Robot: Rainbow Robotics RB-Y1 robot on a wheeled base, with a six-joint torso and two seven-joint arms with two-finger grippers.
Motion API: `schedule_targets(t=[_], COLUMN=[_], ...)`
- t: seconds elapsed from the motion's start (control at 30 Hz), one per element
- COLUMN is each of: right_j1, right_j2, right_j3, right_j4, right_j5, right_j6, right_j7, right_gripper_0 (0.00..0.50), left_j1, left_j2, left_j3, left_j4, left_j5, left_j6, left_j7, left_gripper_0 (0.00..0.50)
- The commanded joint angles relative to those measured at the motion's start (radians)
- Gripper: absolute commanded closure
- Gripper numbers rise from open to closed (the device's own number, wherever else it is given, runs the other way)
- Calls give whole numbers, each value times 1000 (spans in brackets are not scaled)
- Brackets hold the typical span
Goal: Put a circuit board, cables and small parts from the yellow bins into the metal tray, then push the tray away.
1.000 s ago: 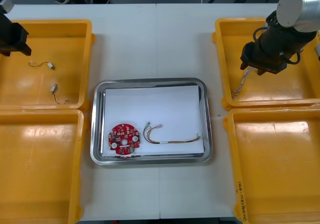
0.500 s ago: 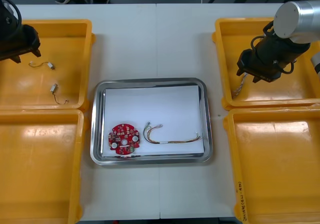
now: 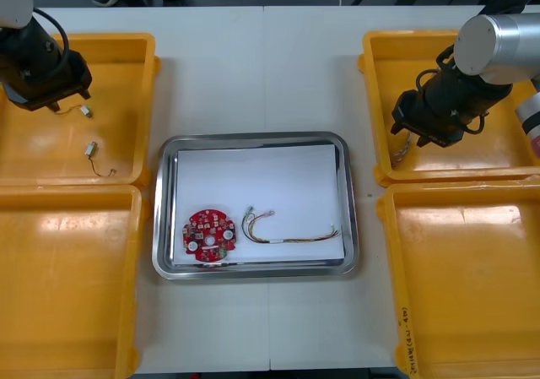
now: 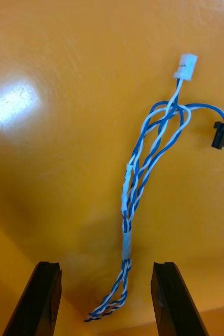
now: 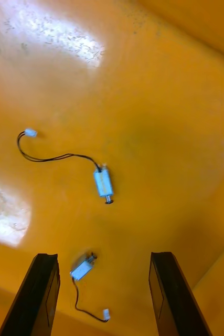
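Observation:
My right gripper (image 3: 415, 132) hangs open over the far right yellow bin (image 3: 489, 155). In the right wrist view the twisted blue and white cable (image 4: 143, 173) lies on the bin floor, its lower end between my open fingers (image 4: 44, 296). My left gripper (image 3: 51, 99) is open over the far left yellow bin (image 3: 118, 50). Two small metal parts with thin wires lie below it: one (image 5: 104, 182) beyond the fingertips, the other (image 5: 82, 269) between the fingers. The metal tray (image 3: 164, 219) holds a red circuit board (image 3: 211, 235) and a red and yellow cable (image 3: 287, 230).
Two near yellow bins (image 3: 59, 295) (image 3: 472, 286) flank the tray at the table's front. The tray has a white sheet inside with free room at its far half. Bin walls rise close to both grippers.
My left gripper has moved right, over the small metal parts in its bin. My right gripper has shifted left and toward the bin's near wall, over the blue and white cable.

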Motion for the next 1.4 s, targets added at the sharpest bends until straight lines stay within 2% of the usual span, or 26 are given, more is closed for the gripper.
schedule_targets(t=[0.03,0.43,0.73,0.9,1.23,1.4], right_j1=[6,6,7,6,6,6], right_j2=[11,11,14,14,14,14], right_j3=[-30,-30,-30,-28,-1,2], right_j4=[9,41,51,51,91,91], right_j5=[-4,5,10,16,14,8], right_j6=[-9,-31,-32,-32,-58,-60], right_j7=[-41,-26,-26,-26,-23,-23], right_gripper_0=[0,0,0,0,0,0], left_j1=[-48,-48,-56,-96,-127,-159], left_j2=[-23,-43,-52,-52,-60,-69], left_j3=[15,14,12,1,-17,-17], left_j4=[33,138,194,275,335,416], left_j5=[-13,-30,-28,-25,-30,-33], left_j6=[-61,-199,-238,-261,-296,-328], left_j7=[0,-15,-10,-15,-4,-4], left_gripper_0=[0,0,0,0,0,0])
